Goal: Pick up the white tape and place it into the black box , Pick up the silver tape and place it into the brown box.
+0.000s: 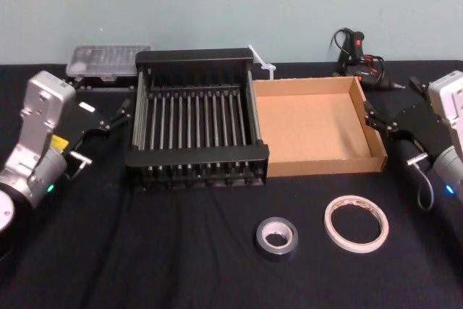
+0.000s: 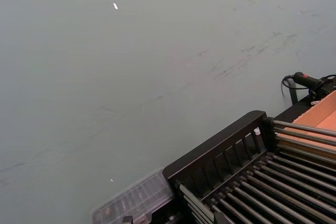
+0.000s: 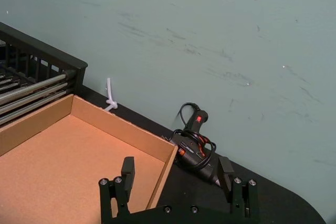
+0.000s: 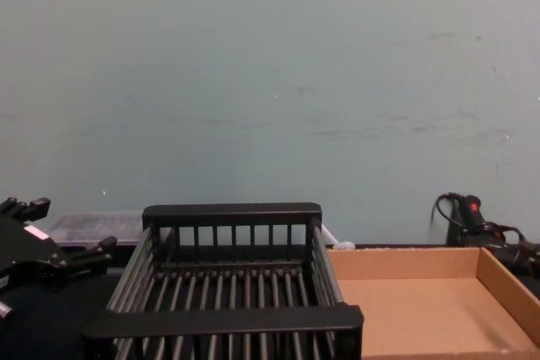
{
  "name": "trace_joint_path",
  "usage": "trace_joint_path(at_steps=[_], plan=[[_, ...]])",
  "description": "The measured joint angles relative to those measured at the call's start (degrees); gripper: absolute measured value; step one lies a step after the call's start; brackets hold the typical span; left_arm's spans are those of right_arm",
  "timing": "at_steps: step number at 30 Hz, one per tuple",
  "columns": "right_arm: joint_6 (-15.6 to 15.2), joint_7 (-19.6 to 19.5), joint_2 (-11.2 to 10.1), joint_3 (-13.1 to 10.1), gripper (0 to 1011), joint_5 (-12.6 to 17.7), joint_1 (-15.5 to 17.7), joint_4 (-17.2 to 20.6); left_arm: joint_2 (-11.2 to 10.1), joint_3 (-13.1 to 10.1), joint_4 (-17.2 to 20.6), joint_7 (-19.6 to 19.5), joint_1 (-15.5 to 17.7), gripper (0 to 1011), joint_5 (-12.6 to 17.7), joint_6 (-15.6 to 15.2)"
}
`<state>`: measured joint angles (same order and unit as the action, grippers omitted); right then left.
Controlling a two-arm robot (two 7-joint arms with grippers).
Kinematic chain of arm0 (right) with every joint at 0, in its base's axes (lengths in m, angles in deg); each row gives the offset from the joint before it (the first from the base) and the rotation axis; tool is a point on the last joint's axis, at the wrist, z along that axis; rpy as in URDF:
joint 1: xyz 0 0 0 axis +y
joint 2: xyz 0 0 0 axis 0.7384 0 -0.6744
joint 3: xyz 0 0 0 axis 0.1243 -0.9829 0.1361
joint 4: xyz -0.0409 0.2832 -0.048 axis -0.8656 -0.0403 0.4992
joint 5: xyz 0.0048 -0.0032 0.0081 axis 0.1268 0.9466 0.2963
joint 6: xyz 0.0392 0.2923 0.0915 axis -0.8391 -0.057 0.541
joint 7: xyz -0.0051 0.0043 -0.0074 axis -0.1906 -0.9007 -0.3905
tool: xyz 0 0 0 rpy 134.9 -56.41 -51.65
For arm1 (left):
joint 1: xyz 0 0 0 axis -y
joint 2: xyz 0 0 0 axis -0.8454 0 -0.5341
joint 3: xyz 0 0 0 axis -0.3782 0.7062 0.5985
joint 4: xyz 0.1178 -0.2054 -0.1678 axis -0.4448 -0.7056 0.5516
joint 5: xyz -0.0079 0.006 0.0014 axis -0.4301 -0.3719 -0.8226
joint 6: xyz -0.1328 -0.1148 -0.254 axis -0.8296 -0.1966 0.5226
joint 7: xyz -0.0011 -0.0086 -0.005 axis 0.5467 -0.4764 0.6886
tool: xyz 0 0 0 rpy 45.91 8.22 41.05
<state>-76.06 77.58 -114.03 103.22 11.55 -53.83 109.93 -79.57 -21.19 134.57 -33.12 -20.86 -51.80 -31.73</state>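
The white tape, a thin ring with red marks inside, lies flat on the black cloth near the front right. Just left of it sits the smaller silver tape. Behind them the black box stands slatted and empty, with the brown box touching its right side, also empty. My left gripper hovers open to the left of the black box. Open as well, my right gripper hangs at the brown box's right wall; the right wrist view shows its fingers spread over the tray's far right corner.
A clear plastic case lies beside the black box at the back left. A black glue gun with its cable rests at the back right, near a white plastic piece. The wall runs close behind the table.
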Motion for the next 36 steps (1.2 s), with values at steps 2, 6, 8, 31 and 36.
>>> trace_joint_path(at_steps=[2, 6, 8, 31, 36], plan=[[0.0, 0.0, 0.0, 0.0, 1002, 0.0, 0.0, 0.0, 0.0, 0.0, 0.0, 0.0, 0.0, 1001, 0.0, 0.0], [0.0, 0.0, 0.0, 0.0, 1002, 0.0, 0.0, 0.0, 0.0, 0.0, 0.0, 0.0, 0.0, 1001, 0.0, 0.0], [0.0, 0.0, 0.0, 0.0, 1002, 0.0, 0.0, 0.0, 0.0, 0.0, 0.0, 0.0, 0.0, 1001, 0.0, 0.0], [0.0, 0.0, 0.0, 0.0, 1002, 0.0, 0.0, 0.0, 0.0, 0.0, 0.0, 0.0, 0.0, 1001, 0.0, 0.0], [0.0, 0.0, 0.0, 0.0, 1002, 0.0, 0.0, 0.0, 0.0, 0.0, 0.0, 0.0, 0.0, 1001, 0.0, 0.0]])
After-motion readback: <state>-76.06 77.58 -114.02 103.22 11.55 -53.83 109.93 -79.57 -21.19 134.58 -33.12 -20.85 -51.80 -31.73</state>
